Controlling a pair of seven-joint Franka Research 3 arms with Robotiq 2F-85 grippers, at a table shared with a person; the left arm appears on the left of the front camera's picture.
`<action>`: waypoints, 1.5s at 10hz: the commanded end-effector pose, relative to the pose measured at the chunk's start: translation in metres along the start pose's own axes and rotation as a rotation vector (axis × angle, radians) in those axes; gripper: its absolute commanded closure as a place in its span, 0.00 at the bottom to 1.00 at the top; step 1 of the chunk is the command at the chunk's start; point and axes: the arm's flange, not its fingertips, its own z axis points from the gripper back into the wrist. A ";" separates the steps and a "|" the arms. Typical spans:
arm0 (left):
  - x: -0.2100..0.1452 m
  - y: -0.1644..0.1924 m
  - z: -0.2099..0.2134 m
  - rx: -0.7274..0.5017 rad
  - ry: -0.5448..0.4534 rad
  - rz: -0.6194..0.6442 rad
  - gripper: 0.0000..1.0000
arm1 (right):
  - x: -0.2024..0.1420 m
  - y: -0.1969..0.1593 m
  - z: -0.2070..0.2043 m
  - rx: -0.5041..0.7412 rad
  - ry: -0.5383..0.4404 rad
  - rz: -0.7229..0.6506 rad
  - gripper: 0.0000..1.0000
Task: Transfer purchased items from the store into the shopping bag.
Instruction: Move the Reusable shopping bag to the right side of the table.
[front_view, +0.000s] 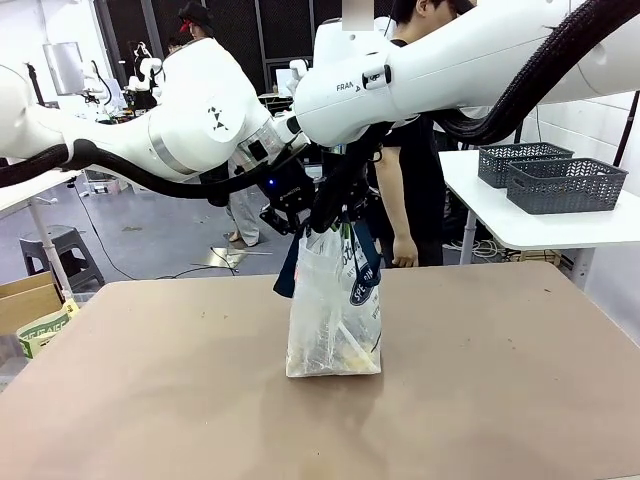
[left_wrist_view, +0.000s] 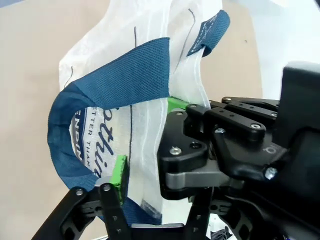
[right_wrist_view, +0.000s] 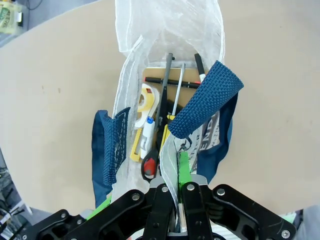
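The shopping bag (front_view: 333, 310) stands upright mid-table, whitish and translucent with dark blue handles. My right gripper (front_view: 338, 220) is over its top; in the right wrist view the right gripper (right_wrist_view: 172, 172) is shut on the bag's rim beside a blue handle (right_wrist_view: 205, 100). My left gripper (front_view: 292, 212) is at the bag's left upper edge. In the left wrist view its green pad (left_wrist_view: 120, 172) rests against the bag wall (left_wrist_view: 145, 145), fingers spread, the far finger partly hidden behind the right gripper. Purchased items (right_wrist_view: 150, 120) lie inside: pens, tape, red-handled scissors, yellowish pieces.
Two dark grey lattice baskets (front_view: 565, 182) sit on a white side table (front_view: 540, 225) at the back right. A person in a black shirt (front_view: 412, 170) stands behind the brown table (front_view: 150, 400). A cardboard box (front_view: 25, 300) is off the left edge.
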 end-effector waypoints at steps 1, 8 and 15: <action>-0.005 0.004 0.012 -0.061 -0.009 -0.013 0.00 | 0.003 -0.001 0.001 -0.003 -0.018 -0.017 1.00; -0.011 -0.004 0.012 -0.131 0.053 -0.052 0.00 | 0.005 -0.001 0.000 0.014 -0.040 -0.041 1.00; -0.018 -0.021 0.004 0.050 0.042 -0.115 0.00 | 0.004 0.002 -0.004 0.027 -0.039 -0.039 1.00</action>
